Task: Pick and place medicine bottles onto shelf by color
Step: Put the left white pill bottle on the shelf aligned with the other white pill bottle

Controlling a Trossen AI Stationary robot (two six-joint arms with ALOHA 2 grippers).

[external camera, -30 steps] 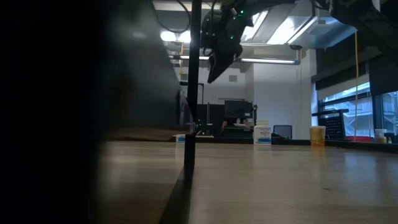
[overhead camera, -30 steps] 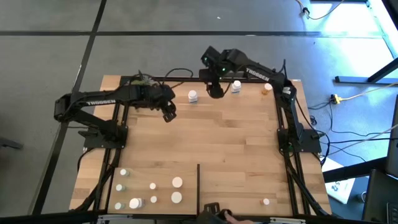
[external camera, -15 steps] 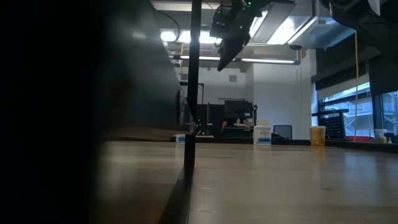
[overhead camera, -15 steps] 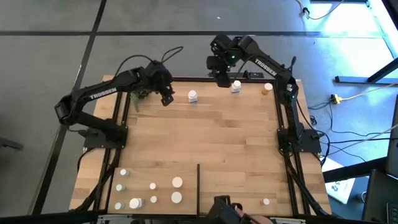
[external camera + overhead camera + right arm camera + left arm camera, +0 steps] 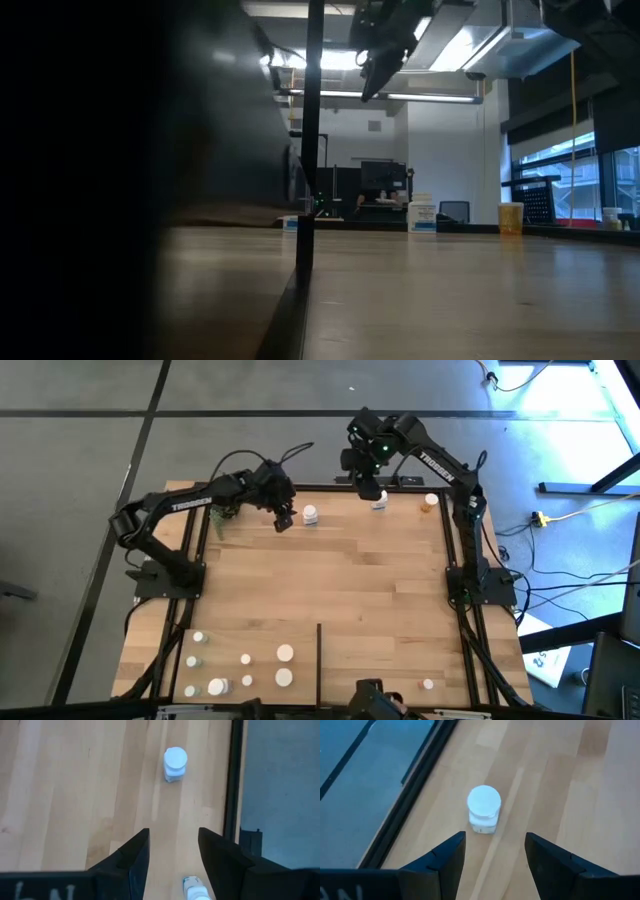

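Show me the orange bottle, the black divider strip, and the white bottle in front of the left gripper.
orange bottle [image 5: 430, 502], high view, on its body.
black divider strip [image 5: 319, 660], high view, mid-length.
white bottle [image 5: 484, 801], left wrist view, on its cap.

White bottles [image 5: 311, 514], one orange [image 5: 430, 502] — pale wood shelf [image 5: 340, 580], seemingly unpatterned.
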